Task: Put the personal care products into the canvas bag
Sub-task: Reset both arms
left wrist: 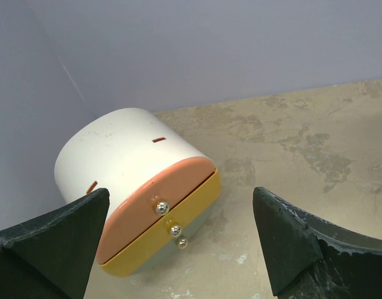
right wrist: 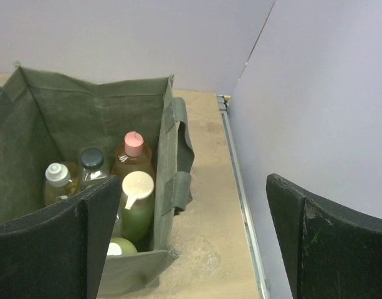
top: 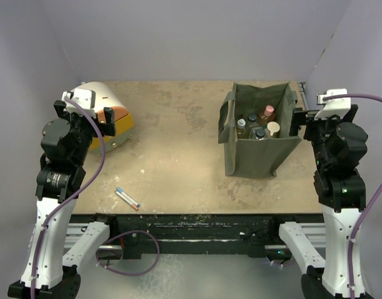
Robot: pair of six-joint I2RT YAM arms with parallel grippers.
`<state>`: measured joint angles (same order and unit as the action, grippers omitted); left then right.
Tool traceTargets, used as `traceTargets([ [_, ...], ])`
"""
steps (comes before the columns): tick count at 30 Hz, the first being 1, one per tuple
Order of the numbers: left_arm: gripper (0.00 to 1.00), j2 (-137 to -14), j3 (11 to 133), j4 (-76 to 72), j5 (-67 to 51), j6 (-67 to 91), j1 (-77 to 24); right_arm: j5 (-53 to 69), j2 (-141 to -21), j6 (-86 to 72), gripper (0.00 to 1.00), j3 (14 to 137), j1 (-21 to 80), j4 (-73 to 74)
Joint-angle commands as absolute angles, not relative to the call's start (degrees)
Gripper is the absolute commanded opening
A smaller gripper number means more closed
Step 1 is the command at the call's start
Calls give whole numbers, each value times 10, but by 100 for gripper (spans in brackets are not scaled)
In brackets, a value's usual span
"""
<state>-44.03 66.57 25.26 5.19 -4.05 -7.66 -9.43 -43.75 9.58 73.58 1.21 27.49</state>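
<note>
The olive-green canvas bag (top: 256,156) stands upright and open at the right of the table. Inside it stand several personal care products (top: 258,124). The right wrist view shows an amber bottle with a pink cap (right wrist: 133,152), a clear one with a dark cap (right wrist: 92,165), a light-capped one (right wrist: 57,180) and a green one with a cream cap (right wrist: 136,202), all within the bag's walls (right wrist: 97,112). My right gripper (top: 296,123) (right wrist: 194,180) hangs open beside the bag's right side, holding nothing. My left gripper (top: 108,123) (left wrist: 181,193) is open and empty at the far left.
A white and orange domed box (top: 109,115) (left wrist: 141,180) lies directly in front of the left gripper. A thin pen-like stick with red and blue marks (top: 127,198) lies near the table's front edge. Walls close in the table on three sides.
</note>
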Motion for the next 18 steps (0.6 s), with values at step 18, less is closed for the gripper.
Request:
traceTargets([
  [18, 99, -452, 698, 265, 17, -23, -58, -68, -441, 68, 100, 736, -27, 234],
])
